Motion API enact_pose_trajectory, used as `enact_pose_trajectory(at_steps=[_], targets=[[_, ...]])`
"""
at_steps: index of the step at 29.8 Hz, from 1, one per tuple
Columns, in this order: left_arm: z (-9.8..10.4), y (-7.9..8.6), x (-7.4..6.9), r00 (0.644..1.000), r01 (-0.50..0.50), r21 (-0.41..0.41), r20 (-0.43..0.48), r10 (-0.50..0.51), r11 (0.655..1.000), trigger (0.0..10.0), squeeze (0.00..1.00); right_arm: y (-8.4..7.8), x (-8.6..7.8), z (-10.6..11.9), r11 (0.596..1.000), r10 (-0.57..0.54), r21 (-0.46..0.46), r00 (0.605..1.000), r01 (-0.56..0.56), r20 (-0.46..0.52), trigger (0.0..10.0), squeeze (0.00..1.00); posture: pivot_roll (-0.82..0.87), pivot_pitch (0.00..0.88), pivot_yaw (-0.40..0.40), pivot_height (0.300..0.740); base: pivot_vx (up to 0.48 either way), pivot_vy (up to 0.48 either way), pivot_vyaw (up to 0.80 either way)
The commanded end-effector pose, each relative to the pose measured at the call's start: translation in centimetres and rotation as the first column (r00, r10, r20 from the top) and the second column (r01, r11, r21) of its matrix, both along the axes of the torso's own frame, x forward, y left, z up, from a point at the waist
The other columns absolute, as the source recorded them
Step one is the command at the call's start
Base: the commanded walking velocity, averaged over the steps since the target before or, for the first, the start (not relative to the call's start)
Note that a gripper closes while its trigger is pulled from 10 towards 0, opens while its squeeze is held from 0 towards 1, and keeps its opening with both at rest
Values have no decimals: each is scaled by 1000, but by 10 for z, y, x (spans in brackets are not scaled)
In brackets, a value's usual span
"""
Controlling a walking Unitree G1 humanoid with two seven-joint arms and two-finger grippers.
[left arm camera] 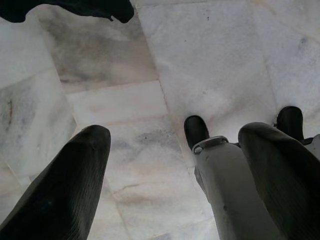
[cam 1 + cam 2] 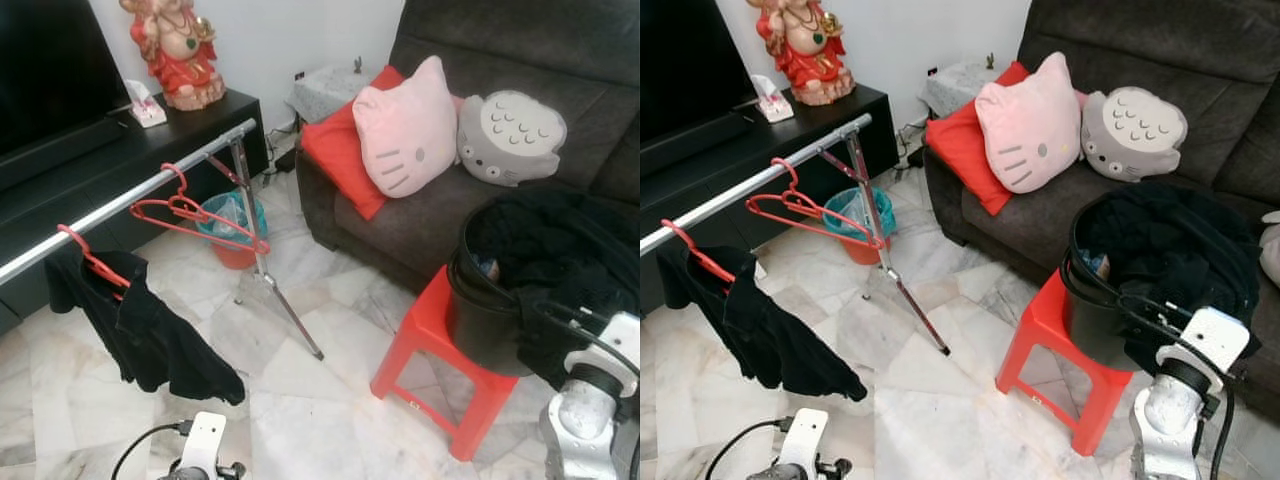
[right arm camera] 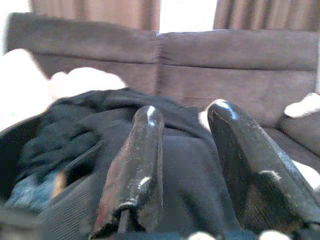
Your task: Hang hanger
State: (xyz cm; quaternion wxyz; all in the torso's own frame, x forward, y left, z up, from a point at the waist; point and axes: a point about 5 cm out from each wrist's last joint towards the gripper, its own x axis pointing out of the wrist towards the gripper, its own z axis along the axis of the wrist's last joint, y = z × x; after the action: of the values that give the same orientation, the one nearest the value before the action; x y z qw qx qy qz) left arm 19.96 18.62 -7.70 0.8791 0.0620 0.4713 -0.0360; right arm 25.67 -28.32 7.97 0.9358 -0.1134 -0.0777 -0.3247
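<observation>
Before me, rail: a metal rail on a stand runs from my left toward the TV bench.
Hangers, count: two red ones on the rail. One empty hanger hangs near the stand's post; a second hanger further left carries a black shirt.
Task's thing, place: both hangers already sit on the rail, well apart from each other; neither claw holds one.
Bucket: one black bucket heaped with dark clothes stands on one red stool, beside the sofa.
Left claw: released, fingers spread, pointing down at bare marble floor, grasping nothing.
Right claw: released, fingers parted, nothing between them, aimed at the clothes heap just ahead.
Step in hand (my judgement): drawing the right arm back to rest, since the empty hanger is already hung.
Doing it well: I should draw the right claw back clear of the clothes heap so the bucket stays on the stool.
Cushions, count: at least four on the sofa, one red, one pink cat face, one grey, one more at the right edge.
Other: one statue on the bench; one teal bin behind the stand.
</observation>
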Motion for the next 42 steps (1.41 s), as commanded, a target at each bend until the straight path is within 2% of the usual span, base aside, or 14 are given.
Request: enact_pose_trajectory(at_steps=[1,3,5,10,12,15,20,22,24,28,31,34,39,42], targets=[[0,3,-1,1000,-11,7,-4,11,1000,10000,0,14,9,-7,991,131,-2,989,-132,-67,10000,0,-10,0,44,740,0,0,0],[0,3,-1,1000,-11,7,-4,11,1000,10000,0,29,14,-20,964,255,-26,949,-265,-187,10000,0,-7,0,42,740,0,0,0],[0,3,-1,1000,-12,7,-3,12,1000,10000,0,37,13,-29,944,310,-25,915,-328,-258,10000,0,-6,0,40,740,0,0,0],[0,3,-1,1000,-15,7,-3,15,1000,10000,0,37,8,-53,939,271,-64,843,-338,-465,10000,0,-8,0,40,740,0,0,0],[0,3,-1,1000,-14,7,-4,14,1000,10000,0,38,6,-56,944,283,-24,845,-329,-454,10000,0,-11,0,43,740,0,0,0],[0,3,-1,1000,-4,9,-6,4,1000,10000,0,38,3,-69,946,289,30,798,-323,-529,10000,0,-25,0,48,740,0,0,0],[0,2,-1,1000,-4,8,-5,4,1000,10000,0,37,-1,-74,959,269,69,804,-275,-530,10000,0,-17,0,43,740,0,0,0],[0,2,-1,1000,-12,9,-4,12,1000,10000,0,38,-2,-76,965,261,114,825,-236,-502,10000,0,-16,0,42,740,0,0,0],[0,2,-1,1000,-18,8,-4,18,1000,10000,0,39,-2,-75,967,255,115,841,-227,-477,10000,0,-18,0,43,740,0,0,0],[0,2,-1,1000,-27,5,-6,27,1000,10000,0,40,-6,-78,961,266,187,860,-203,-435,10000,0,-20,0,44,740,0,0,0],[0,3,-1,999,-34,-1,-5,34,999,10000,0,36,-16,-89,951,248,278,870,-135,-426,10000,0,-19,0,44,740,0,0,0],[0,3,0,999,-41,-4,-4,41,999,10000,0,31,-35,-109,936,206,351,842,-21,-499,10000,0,-14,0,44,740,0,0,0],[0,3,0,999,-46,-3,-2,46,999,10000,0,30,-55,-126,902,181,422,816,85,-550,10000,0,-11,0,46,740,0,0,-403],[0,4,0,999,-47,-4,-2,47,999,10000,0,31,-63,-131,903,164,414,800,113,-577,10000,0,-11,0,47,740,0,0,-704]])
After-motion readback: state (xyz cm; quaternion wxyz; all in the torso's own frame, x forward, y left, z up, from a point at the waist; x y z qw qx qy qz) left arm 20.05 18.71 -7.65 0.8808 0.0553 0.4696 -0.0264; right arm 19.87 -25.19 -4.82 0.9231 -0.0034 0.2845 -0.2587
